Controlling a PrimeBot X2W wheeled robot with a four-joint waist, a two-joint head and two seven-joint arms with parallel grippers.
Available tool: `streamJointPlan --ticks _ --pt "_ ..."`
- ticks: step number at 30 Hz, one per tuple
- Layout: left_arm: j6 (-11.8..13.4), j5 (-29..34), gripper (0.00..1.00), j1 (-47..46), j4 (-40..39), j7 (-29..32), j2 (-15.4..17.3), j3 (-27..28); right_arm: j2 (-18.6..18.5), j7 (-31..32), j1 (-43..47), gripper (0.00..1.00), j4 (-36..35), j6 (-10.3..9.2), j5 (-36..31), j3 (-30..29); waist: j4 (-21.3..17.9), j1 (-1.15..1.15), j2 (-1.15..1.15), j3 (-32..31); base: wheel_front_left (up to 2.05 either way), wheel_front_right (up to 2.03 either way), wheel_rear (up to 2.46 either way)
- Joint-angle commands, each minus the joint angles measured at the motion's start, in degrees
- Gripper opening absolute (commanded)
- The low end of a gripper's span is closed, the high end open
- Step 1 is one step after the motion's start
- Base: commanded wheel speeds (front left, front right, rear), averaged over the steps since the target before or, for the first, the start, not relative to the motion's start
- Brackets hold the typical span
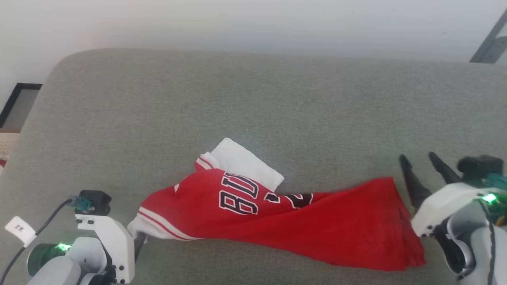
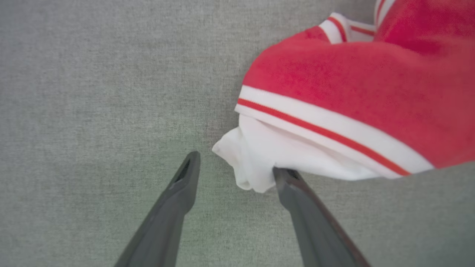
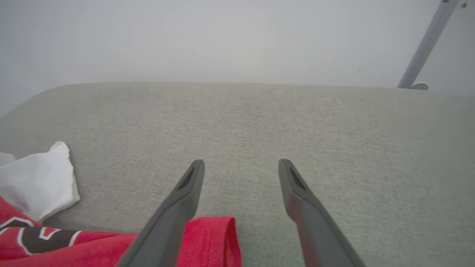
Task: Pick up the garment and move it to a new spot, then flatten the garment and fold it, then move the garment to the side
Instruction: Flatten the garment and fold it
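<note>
Open cushion (image 1: 253,99) lies beyond the garment (image 1: 317,225); the garment itself blocks the near strip.

Garment (image 1: 277,215): chest print (image 1: 241,196) creased, partly folded under, partly readable.
Left gripper (image 2: 237,162): one fingertip at white lining (image 2: 259,155), contact unclear.
Tag (image 1: 20,228): text too small.
Grey pole (image 1: 489,43): cut by right edge.

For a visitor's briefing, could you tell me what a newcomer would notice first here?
The red garment lies crumpled on the grey cushion, white lining showing. The open left gripper sits at its white corner; the open right gripper is by its other end.
</note>
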Motion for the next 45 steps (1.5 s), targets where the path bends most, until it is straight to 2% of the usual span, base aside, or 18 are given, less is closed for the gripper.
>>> streamJointPlan --ticks 1,10,18,26,31,35,41,42,43,45 --pt "0.28 -0.57 1.00 0.68 -0.28 -0.58 0.04 0.40 -0.43 0.20 -0.70 1.00 -0.43 0.00 0.50 0.62 0.29 0.00 0.00 -0.19 0.00 0.00 0.00" --pt "-0.56 1.62 1.00 0.48 -2.74 -10.37 -0.77 2.24 -4.40 3.56 -6.63 1.00 -0.25 0.00 5.68 14.32 3.90 0.00 0.00 -0.20 0.00 0.00 0.00" --pt "-2.61 4.79 1.00 -1.72 -1.06 -23.89 -5.21 1.90 -7.45 7.63 -15.20 1.00 4.05 0.01 13.67 26.88 9.78 0.00 0.00 0.74 0.00 0.00 0.00" --pt "-4.59 6.78 1.00 -4.59 3.19 -32.79 -9.25 0.84 -9.87 14.86 -23.56 1.00 10.04 0.00 20.43 37.37 15.45 0.00 0.00 2.25 0.00 0.00 0.00" --pt "-5.39 7.10 1.00 -5.77 5.68 -36.27 -10.99 0.50 -10.12 19.19 -26.99 1.00 14.34 0.01 22.55 41.93 17.32 0.00 0.00 3.21 0.00 0.00 0.00" --pt "-5.08 8.04 1.00 -6.77 7.57 -39.21 -11.95 0.73 -10.13 22.04 -29.03 1.00 17.41 -0.01 24.19 45.25 18.08 0.00 0.00 3.70 0.00 0.00 0.00" --pt "-4.98 7.54 1.00 -6.66 9.60 -41.61 -13.93 3.22 -9.29 23.07 -30.76 0.99 20.94 0.00 26.15 49.87 18.55 0.00 0.00 4.06 0.00 0.00 0.00" --pt "-4.65 7.89 1.00 -6.54 9.80 -41.82 -14.08 3.84 -9.29 22.79 -31.18 0.32 21.41 0.00 26.10 50.76 18.58 0.00 0.00 4.07 0.00 0.00 0.00" --pt "-4.80 8.04 1.00 -6.44 9.76 -41.97 -14.41 4.51 -9.15 22.53 -31.44 0.00 21.55 0.01 26.48 51.76 18.60 0.00 0.00 4.06 0.00 0.00 0.00" --pt "-4.67 8.50 1.00 -5.96 9.81 -42.13 -14.95 6.16 -9.42 21.78 -32.31 0.00 22.46 0.01 26.59 53.22 18.63 0.00 0.00 3.96 0.00 0.00 0.00"
